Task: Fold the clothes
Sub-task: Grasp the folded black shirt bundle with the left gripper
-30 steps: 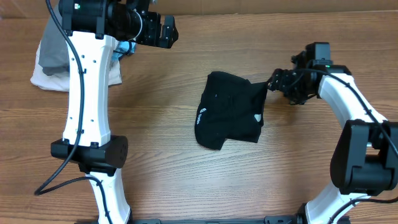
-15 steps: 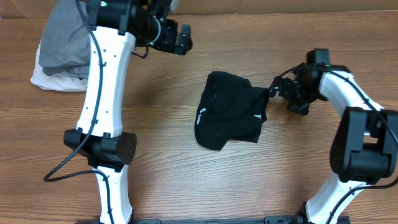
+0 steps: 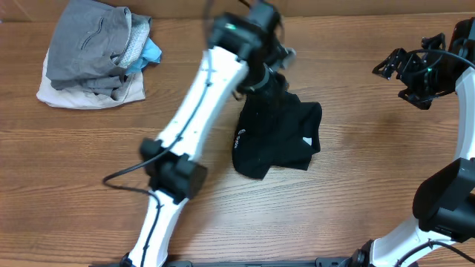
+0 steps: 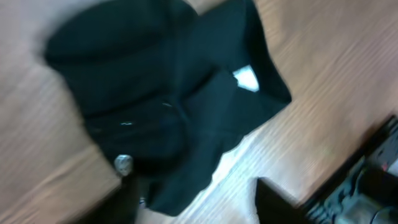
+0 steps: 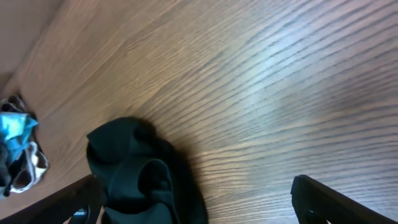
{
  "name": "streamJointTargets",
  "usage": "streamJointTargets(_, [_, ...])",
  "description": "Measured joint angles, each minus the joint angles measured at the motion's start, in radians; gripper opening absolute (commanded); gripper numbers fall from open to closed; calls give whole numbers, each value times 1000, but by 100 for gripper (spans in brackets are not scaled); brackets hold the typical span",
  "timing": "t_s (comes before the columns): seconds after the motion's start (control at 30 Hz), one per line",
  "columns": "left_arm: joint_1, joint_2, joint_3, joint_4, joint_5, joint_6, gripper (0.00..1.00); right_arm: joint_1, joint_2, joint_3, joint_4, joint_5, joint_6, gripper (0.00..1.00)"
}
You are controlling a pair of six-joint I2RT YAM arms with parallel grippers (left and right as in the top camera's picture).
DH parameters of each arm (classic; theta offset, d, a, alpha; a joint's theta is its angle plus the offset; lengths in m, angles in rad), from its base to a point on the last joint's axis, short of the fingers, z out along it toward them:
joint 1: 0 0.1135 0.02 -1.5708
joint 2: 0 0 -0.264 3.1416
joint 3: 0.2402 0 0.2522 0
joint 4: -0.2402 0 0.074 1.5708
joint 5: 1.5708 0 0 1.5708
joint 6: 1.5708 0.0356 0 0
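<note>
The black shirt [image 3: 278, 141] lay crumpled mid-desk [image 3: 371, 170]. The left pincer [image 4: 196, 190] hovered spread above it; the right pincer [image 5: 194, 182] was spread, empty, far right.

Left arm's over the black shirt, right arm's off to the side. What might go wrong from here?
1. The black garment lies bunched, not flat, so the open left claw over it may pinch several layers and drag the whole bundle.
2. The left wrist view is blurred, which makes aiming at one edge unreliable.
3. The right claw is open and off the cloth, so nothing pins it against sliding.
</note>
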Motion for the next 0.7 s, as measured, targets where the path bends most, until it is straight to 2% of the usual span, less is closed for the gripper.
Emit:
streamJointTargets(0.17, [-93, 137, -8, -45, -14, 42, 4, 0, 1, 0, -8, 28, -8, 100])
streamJointTargets(0.33, [-160, 217, -11, -46, -89, 50, 4, 0, 1, 0, -11, 44, -12, 100])
streamJointTargets(0.53, [-172, 256, -15, -25, -138, 64, 4, 0, 1, 0, -11, 52, -11, 100])
streamJointTargets(0.7, [-171, 258, -99, 48, -203, 66, 4, 0, 1, 0, -11, 53, -12, 100])
